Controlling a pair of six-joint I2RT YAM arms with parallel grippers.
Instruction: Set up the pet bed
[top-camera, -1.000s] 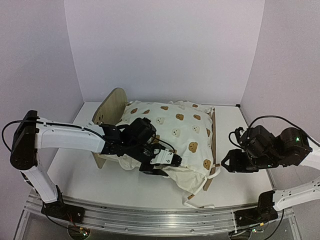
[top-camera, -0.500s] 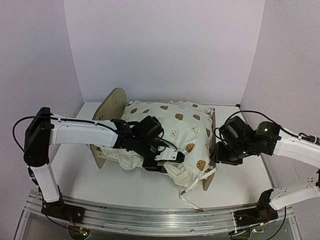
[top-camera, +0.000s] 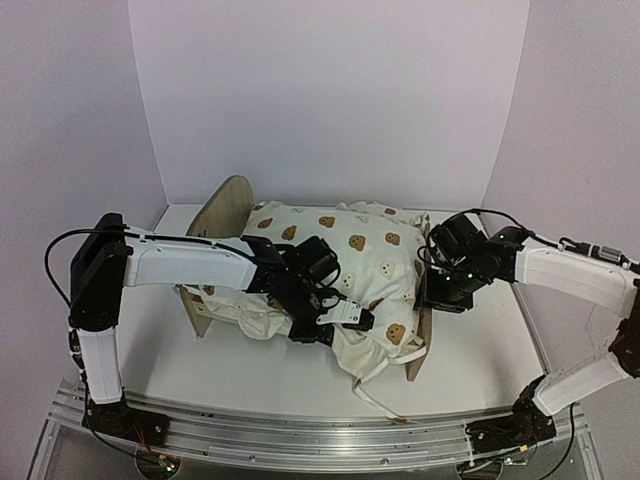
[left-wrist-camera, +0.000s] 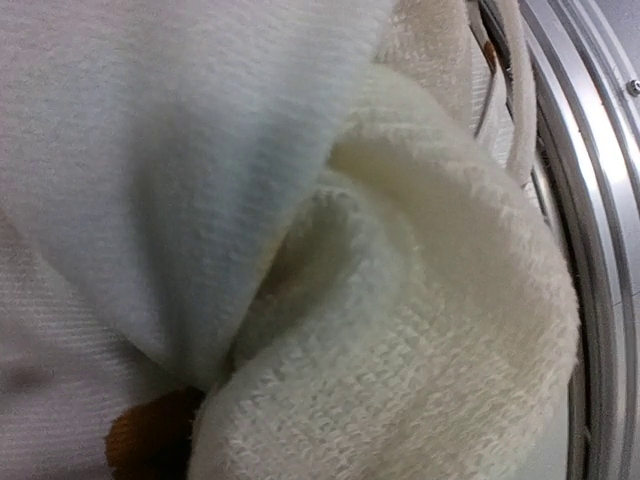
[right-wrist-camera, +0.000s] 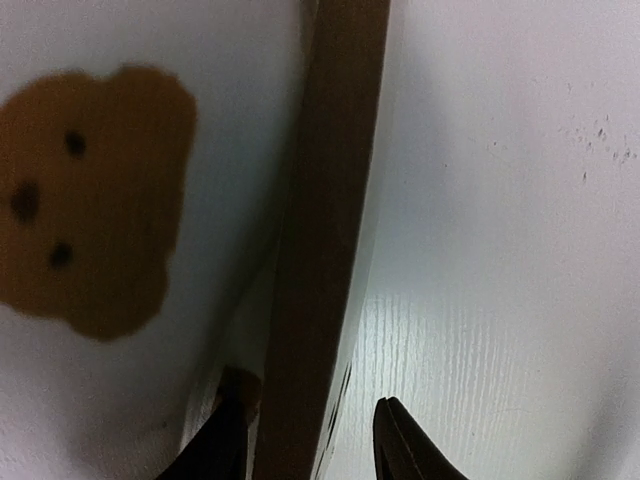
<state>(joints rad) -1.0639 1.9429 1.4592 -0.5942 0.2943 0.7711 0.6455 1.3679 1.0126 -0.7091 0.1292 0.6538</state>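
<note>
The pet bed stands mid-table, a light-wood frame with a rounded left end board and a right end board. A cream bear-print duvet covers it. My left gripper sits at the duvet's near edge, shut on a bunched fold. The left wrist view is filled by that cloth, and its fingers are hidden. My right gripper is open and straddles the right end board, one dark finger on the table side, the other against the duvet.
White tie strings trail from the duvet's near right corner toward the metal rail at the front edge. That rail is close beside the gathered cloth. White table lies right of the bed. Walls close in on three sides.
The left gripper lowered at the duvet's near edge and closed on a fold. The right arm swung in from the table's right side to straddle the right end board.
</note>
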